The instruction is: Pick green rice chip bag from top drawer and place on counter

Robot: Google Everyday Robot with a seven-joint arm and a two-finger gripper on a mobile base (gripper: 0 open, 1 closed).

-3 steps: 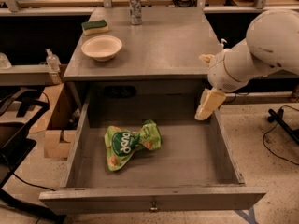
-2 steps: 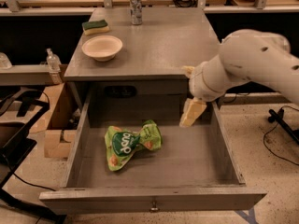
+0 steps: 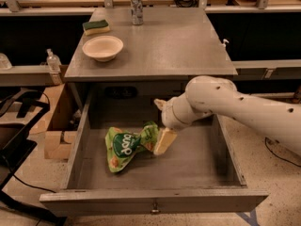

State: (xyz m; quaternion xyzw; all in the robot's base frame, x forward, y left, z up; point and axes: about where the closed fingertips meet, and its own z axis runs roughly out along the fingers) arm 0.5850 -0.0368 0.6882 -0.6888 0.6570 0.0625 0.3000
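Observation:
The green rice chip bag (image 3: pixel 126 146) lies on the floor of the open top drawer (image 3: pixel 197 164), left of centre, pinched at its middle. My gripper (image 3: pixel 163 141) comes in from the right on a white arm and reaches down into the drawer. It sits at the bag's right end, touching or just over it. The counter (image 3: pixel 169 46) is the grey tabletop above the drawer.
On the counter stand a white bowl (image 3: pixel 102 47), a green-and-yellow sponge (image 3: pixel 96 27) and a metal can (image 3: pixel 137 8). The drawer front (image 3: pixel 155 202) with a small knob juts toward me. A cardboard box (image 3: pixel 59 126) and a bottle (image 3: pixel 53 65) are at the left.
My arm has swung left and down into the drawer, from the drawer's right side to the bag's right end. The bag has not moved.

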